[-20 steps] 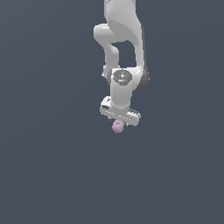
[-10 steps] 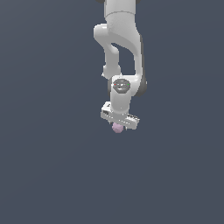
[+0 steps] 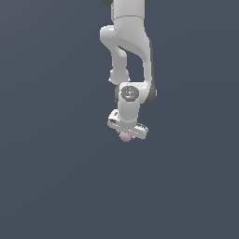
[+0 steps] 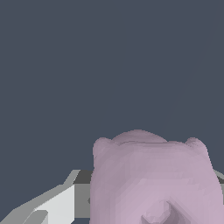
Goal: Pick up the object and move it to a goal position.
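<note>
The object is a small pale pink-lilac lumpy ball point(image 3: 125, 136). It sits right under my white gripper point(image 3: 126, 134), resting on the plain dark grey ground. In the wrist view the ball point(image 4: 153, 179) fills the near part of the picture, pressed between the fingers point(image 4: 57, 205), of which one grey-white finger shows beside it. The gripper is shut on the ball. The arm hangs down from the upper middle of the exterior view, and the hand partly hides the ball's upper side.
Only the uniform dark grey surround shows in both views. No other objects, containers or edges are in sight.
The arm has stretched down a little and the gripper has moved slightly lower in the exterior view. The ball stays in the gripper.
</note>
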`<state>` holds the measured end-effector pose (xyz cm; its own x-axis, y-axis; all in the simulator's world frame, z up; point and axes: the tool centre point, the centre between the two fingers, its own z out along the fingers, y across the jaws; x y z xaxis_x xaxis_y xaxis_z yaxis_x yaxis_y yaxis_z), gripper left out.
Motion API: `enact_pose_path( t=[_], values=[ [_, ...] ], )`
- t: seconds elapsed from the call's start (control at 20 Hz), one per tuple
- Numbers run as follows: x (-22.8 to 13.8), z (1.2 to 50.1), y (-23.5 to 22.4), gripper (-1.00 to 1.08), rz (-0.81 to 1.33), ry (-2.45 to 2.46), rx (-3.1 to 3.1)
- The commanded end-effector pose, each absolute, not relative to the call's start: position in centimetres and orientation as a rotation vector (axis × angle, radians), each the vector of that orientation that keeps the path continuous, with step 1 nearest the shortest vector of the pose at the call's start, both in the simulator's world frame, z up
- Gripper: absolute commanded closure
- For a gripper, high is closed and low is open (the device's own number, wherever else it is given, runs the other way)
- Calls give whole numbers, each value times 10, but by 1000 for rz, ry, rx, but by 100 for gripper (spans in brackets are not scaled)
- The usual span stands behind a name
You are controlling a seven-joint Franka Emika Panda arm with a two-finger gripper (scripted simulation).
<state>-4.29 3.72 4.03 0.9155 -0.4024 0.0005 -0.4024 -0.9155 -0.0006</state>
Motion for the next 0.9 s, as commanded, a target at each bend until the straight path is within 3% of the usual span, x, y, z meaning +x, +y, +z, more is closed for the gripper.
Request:
enact_pose_path(
  t=[0.0, 0.85],
  values=[
    [-43, 39, 37, 108, 0, 647, -3074],
    [-13, 58, 58, 108, -2, 647, -3074]
  ],
)
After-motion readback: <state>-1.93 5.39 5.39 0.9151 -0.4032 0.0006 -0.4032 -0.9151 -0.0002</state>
